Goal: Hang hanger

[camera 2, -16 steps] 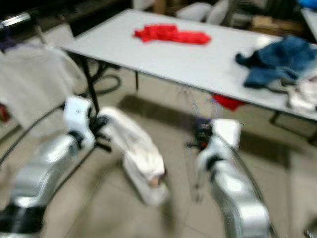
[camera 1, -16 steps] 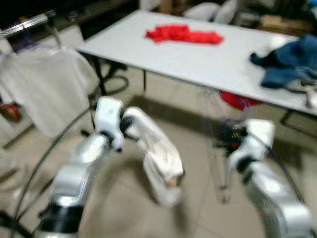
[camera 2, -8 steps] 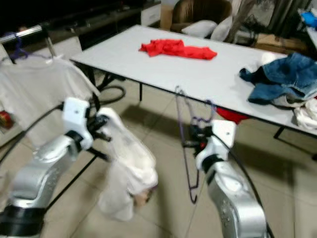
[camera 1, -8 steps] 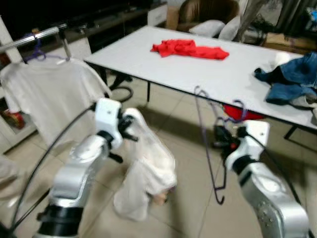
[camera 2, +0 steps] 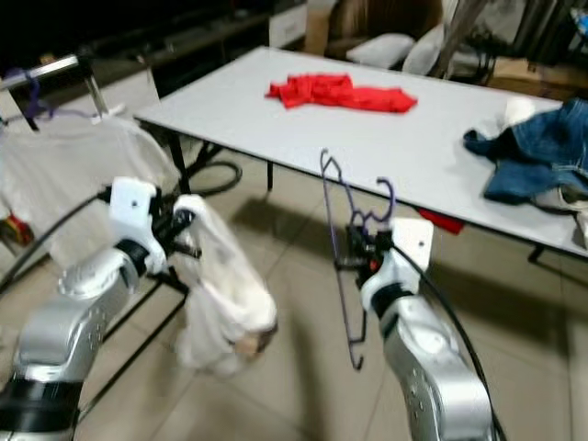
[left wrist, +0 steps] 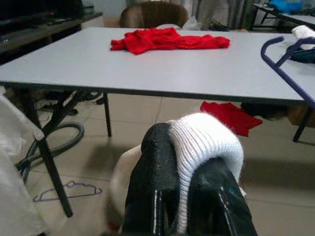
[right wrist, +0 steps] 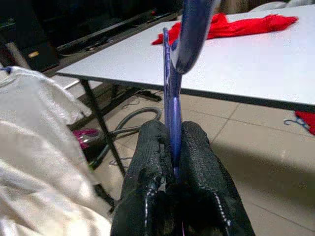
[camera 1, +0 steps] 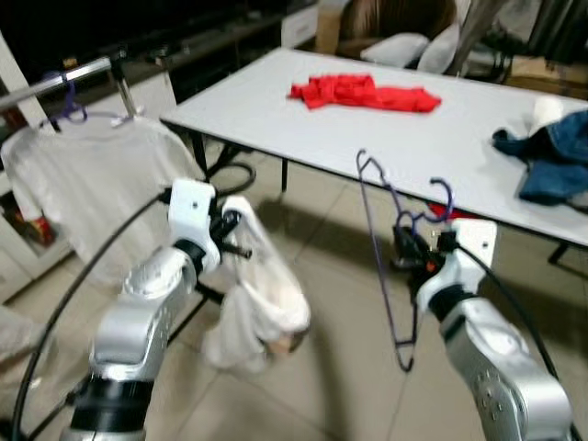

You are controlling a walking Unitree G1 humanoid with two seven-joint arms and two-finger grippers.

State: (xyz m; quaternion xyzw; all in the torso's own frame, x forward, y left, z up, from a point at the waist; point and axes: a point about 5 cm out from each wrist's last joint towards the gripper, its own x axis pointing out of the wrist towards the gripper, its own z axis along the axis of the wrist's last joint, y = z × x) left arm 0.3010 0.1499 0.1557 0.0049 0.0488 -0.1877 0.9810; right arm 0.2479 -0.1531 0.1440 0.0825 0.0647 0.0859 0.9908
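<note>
The right gripper (right wrist: 172,162) is pinched shut on a purple hanger (camera 1: 384,248), its two black fingers pressed against the thin wire so the frame stands nearly upright in front of the robot, hook uppermost and the long body trailing down toward the floor; held this way the hook is free to be lifted onto a rail. The left gripper (left wrist: 184,162) is clamped on a fold of a white garment (camera 1: 262,303), which sags below it in a loose bundle, probably kept up off the tiles until the hanger is ready for it. To the robot's left stands a clothes rail (camera 1: 64,81) with one white shirt (camera 1: 83,193) already on its own purple hanger, which suggests that the rail is where the held hanger is meant to go. Counting hangers, there are at least four: the one in the right gripper, the one under the shirt on the rail, a third hanger (left wrist: 69,191) lying flat on the floor beside a table leg, and a fourth whose hook shows under the table. On the grey table (camera 1: 367,129) lie one red cloth (camera 1: 363,92) and one blue denim heap (camera 1: 551,161), and another red item (left wrist: 229,115) lies on the floor beneath it.
</note>
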